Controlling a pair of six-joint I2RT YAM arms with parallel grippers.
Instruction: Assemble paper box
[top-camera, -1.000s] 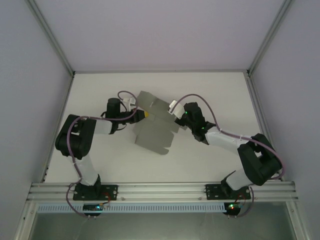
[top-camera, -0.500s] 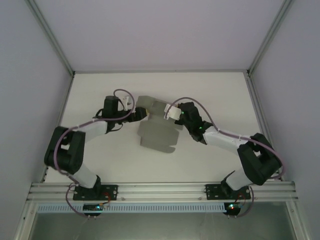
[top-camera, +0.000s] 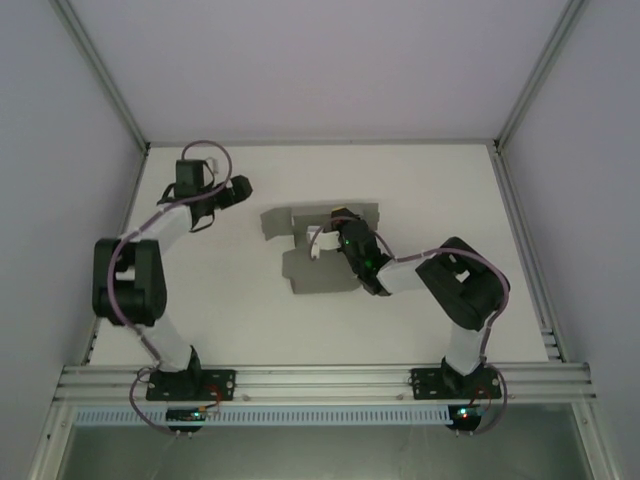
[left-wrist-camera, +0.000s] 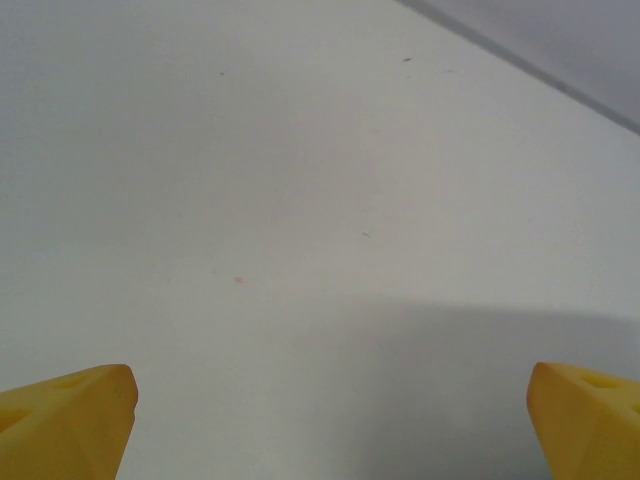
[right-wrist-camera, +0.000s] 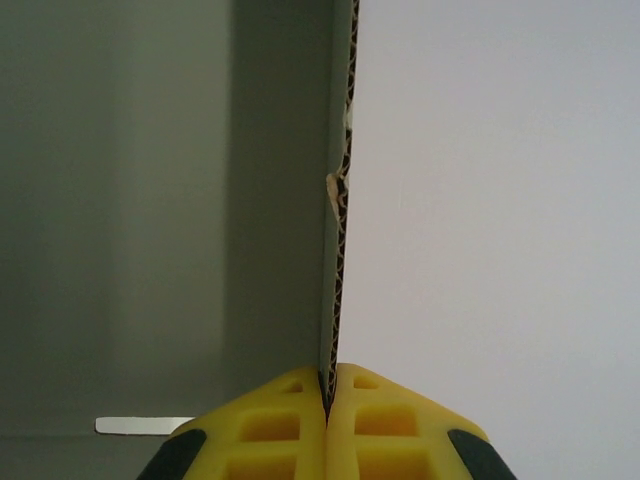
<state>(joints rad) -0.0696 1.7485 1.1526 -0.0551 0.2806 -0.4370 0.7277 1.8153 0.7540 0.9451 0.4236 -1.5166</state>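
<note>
The paper box (top-camera: 320, 268), a grey cardboard cut-out with several flaps, lies in the middle of the white table. My right gripper (top-camera: 318, 240) reaches over it from the right and is shut on one flap. In the right wrist view that flap's corrugated edge (right-wrist-camera: 342, 230) stands upright, pinched between the yellow fingertips (right-wrist-camera: 280, 420), with grey card (right-wrist-camera: 150, 200) to its left. My left gripper (top-camera: 238, 190) sits at the far left of the table, apart from the box. Its yellow fingertips (left-wrist-camera: 65, 420) stand wide apart over bare table, open.
Grey enclosure walls (top-camera: 60, 200) and metal frame posts (top-camera: 100, 80) bound the white table (top-camera: 430, 190) on three sides. The aluminium rail (top-camera: 320, 380) carrying both arm bases runs along the near edge.
My left gripper has let go of the box and swung back to the far left. The right gripper has moved left over the box, whose back wall now stands upright.
</note>
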